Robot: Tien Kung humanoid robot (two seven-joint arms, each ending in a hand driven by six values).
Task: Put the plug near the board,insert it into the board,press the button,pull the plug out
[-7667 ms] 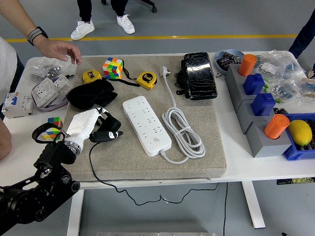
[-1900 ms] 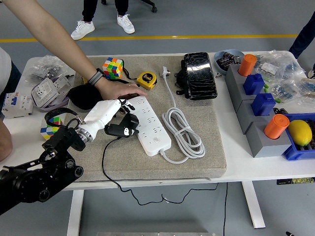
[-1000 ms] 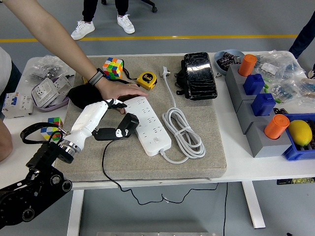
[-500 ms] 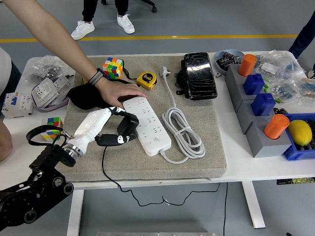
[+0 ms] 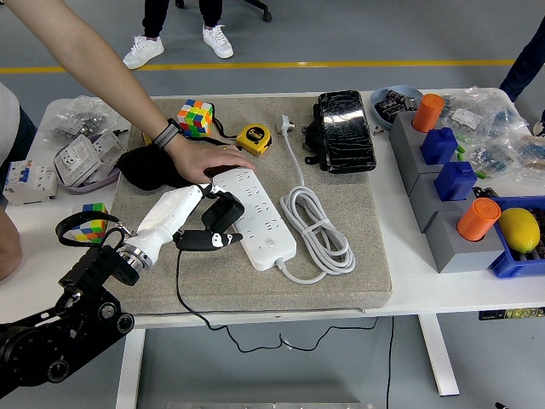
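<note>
Black cable (image 5: 180,285) trails off the near edge of the grey mat (image 5: 358,281) at lower left and climbs to the plug (image 5: 223,213), which the robot's left hand (image 5: 174,220) pinches between its white fingers (image 5: 180,204), black thumb tucked under the body. Plug sits right at the left long edge of the white power strip (image 5: 253,215), just beside it or touching, near the strip's upper half, and it looks tilted rather than square to the sockets. So we're at the insertion step, by my read: the plug is at the board but not seated. To do it well, the hand needs to roll the plug until its prongs point straight down into one socket, line up over the holes, then push vertically, not sideways, or the strip will slide. Helping there, a person's hand (image 5: 209,158) lies flat on the strip's far left end, in the upper left centre of the frame, pinning it. Further right, the strip's own coiled white cord (image 5: 319,230) lies on the mat. Robot's right hand is nowhere in the frame.
</note>
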